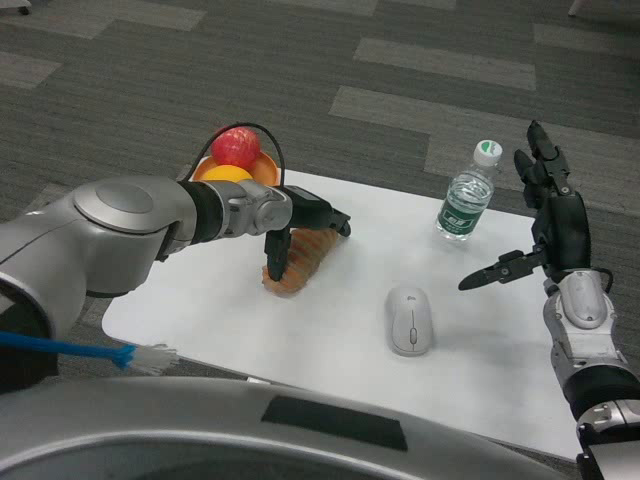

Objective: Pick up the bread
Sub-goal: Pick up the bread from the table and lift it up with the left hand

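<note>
The bread (303,262), an orange-brown loaf, lies at the middle left of the white table (340,370). My left hand (300,222) reaches in from the left and is open over it. The thumb comes down the loaf's near side and the other fingers reach over its far end. The loaf's lower end looks to be touching the table. My right hand (545,225) is raised at the table's right edge, fingers spread and holding nothing, well away from the bread.
An orange bowl (262,172) holding a red apple (235,147) stands at the far left corner, just behind my left wrist. A white mouse (410,320) lies right of the bread. A water bottle (466,195) stands at the back right. A blue-handled brush (110,353) juts in at the lower left.
</note>
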You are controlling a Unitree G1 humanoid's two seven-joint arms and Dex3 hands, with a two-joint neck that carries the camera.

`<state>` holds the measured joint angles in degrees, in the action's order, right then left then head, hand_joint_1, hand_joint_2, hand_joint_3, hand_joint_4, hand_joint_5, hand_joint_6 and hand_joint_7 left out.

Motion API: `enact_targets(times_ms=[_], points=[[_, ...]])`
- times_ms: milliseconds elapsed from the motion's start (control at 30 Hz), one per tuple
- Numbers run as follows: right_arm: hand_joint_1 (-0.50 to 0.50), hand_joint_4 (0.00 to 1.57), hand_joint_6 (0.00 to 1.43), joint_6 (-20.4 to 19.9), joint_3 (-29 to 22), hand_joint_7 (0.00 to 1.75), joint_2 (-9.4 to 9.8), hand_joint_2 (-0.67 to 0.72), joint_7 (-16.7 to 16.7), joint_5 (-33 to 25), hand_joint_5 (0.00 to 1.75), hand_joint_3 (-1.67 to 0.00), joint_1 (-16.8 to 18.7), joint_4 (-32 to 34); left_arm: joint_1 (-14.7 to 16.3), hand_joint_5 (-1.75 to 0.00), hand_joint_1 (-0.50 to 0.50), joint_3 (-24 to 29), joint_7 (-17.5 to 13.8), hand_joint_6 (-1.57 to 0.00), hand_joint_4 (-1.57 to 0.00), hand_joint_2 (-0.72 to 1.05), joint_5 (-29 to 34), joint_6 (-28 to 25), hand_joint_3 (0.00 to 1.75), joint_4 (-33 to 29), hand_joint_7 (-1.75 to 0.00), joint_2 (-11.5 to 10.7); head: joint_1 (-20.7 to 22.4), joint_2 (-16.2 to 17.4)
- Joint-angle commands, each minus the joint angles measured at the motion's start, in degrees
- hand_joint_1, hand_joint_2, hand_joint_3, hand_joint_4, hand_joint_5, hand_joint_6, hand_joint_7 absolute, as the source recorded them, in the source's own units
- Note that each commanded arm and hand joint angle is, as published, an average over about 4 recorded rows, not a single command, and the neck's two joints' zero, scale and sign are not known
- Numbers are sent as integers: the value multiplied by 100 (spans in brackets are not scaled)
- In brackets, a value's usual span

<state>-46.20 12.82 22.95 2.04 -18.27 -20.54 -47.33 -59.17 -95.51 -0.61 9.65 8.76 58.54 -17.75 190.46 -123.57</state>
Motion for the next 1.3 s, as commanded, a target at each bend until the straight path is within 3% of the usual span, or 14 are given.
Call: enact_targets(times_ms=[33,67,167,233,367,633,1067,1300], points=[[-42,0,0,-20,-52,0,-10,27,-2,-28,19,0,-56,13,61,-72,11,-169,-71,-118,-79,96,-7,-111,9,79,-134,17,4,-4],[-41,0,0,-20,-52,0,-10,28,-2,-28,19,0,-51,17,64,-82,7,-187,-66,-128,-87,98,-7,-111,9,79,-148,22,5,-8],[-40,0,0,-20,-60,0,-10,28,-2,-28,19,0,-38,33,61,-103,3,-235,-62,-137,-106,105,-7,-111,9,79,-164,33,6,-14],[-42,0,0,-20,-69,0,-10,28,-2,-28,19,0,-27,46,57,-121,3,-253,-60,-139,-119,105,-7,-109,9,79,-168,37,6,-12],[-41,0,0,-20,-100,0,-10,27,-2,-28,19,0,6,72,57,-175,-9,-242,-36,-141,-153,105,-9,3,9,79,-168,52,-9,-17],[-38,0,0,-20,-166,0,-10,28,-2,-28,19,0,67,132,204,-175,-15,244,-44,-138,-157,105,-20,271,9,79,-168,44,-18,-16],[-38,0,0,-20,-302,0,-19,22,-2,-28,19,0,230,307,1000,-175,-17,2687,-559,-126,-157,105,175,1055,9,28,-168,-202,-45,-132],[-38,0,0,-29,-366,0,-34,22,-2,-28,19,0,281,382,1457,-175,-17,3658,-664,-123,-157,105,977,1770,9,24,-168,-328,-75,-237]])
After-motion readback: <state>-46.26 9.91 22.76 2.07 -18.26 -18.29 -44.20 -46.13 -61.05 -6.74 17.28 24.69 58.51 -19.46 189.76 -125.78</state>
